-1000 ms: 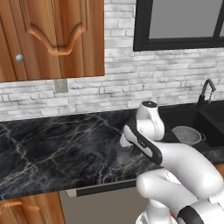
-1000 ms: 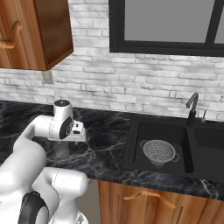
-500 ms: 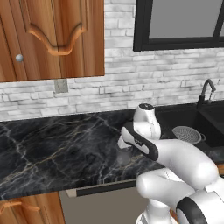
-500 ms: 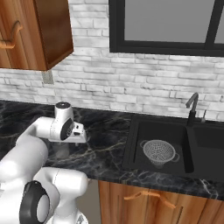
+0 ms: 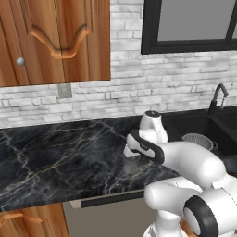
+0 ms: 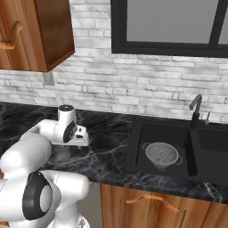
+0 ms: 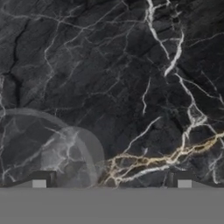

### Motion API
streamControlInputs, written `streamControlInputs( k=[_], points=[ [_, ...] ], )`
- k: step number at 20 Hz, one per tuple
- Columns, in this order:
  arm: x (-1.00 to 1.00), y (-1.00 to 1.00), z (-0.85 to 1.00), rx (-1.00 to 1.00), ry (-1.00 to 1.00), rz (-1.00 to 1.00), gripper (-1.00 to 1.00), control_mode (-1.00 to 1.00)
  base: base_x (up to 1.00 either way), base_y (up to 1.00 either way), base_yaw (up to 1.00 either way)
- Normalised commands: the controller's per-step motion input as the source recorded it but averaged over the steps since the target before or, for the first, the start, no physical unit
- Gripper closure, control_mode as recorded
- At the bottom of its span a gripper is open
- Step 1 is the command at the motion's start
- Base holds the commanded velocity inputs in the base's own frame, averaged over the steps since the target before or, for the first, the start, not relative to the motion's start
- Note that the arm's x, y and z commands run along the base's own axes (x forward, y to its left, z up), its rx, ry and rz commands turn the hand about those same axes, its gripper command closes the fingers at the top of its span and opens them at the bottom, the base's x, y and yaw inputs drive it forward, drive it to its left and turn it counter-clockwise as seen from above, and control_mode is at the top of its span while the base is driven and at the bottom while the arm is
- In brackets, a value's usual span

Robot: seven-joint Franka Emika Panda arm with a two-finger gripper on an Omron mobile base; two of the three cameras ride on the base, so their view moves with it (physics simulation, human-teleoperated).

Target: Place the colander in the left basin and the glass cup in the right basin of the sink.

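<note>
Claw (image 7: 111, 181): spread to full width, empty, pointing straight down at the black marble counter (image 7: 131, 65). Both fingertips (image 7: 39, 180) show at the lower edge of the hand view, nothing between them yet.

Glass cup (image 7: 48, 151): upright on the counter, directly under the claw but off-centre. Its round rim arcs across the lower left of the hand view, overlapping one fingertip rather than sitting between the two. In the left base view the cup (image 5: 131, 164) stands just below the hand; in the right base view it (image 6: 63, 153) stands below the hand on the counter. Long axis vertical, so the mouth faces the claw. Judgement: a small sideways shift toward the cup's side is needed before descending, otherwise one finger would land on the rim.

Colander (image 6: 162, 154): already resting in the left basin (image 6: 142, 142), well off to the sink side of the claw. That half of the task looks done.

Right basin (image 6: 213, 149): beyond the divider, the far hollow from the claw; the cup's destination.

Faucet (image 6: 195, 109): stands at the sink's back edge over the divider; a carry path toward the right basin should pass in front of it.

Room: open counter on every side of the cup; nothing stands near it.
</note>
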Motion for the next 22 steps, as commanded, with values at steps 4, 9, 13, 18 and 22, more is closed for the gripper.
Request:
streamControlInputs(
  k=[4, 9, 13, 18, 22],
  points=[
    [0.11, 0.01, -0.12, 0.00, 0.02, 0.00, -1.00, -1.00, 0.00, 0.00, 0.00],
    [0.14, 0.04, -0.13, 0.00, 0.04, 0.00, -1.00, -1.00, 0.00, 0.00, 0.00],
    [0.15, 0.05, -0.15, 0.00, 0.04, 0.00, -1.00, -1.00, 0.00, 0.00, 0.00],
    [0.03, 0.01, -0.05, 0.00, 0.05, 0.00, -1.00, -1.00, 0.00, 0.00, 0.00],
    [-0.14, 0.00, 0.00, 0.00, 0.00, 0.00, -1.00, -1.00, 0.00, 0.00, 0.00]
  ],
)
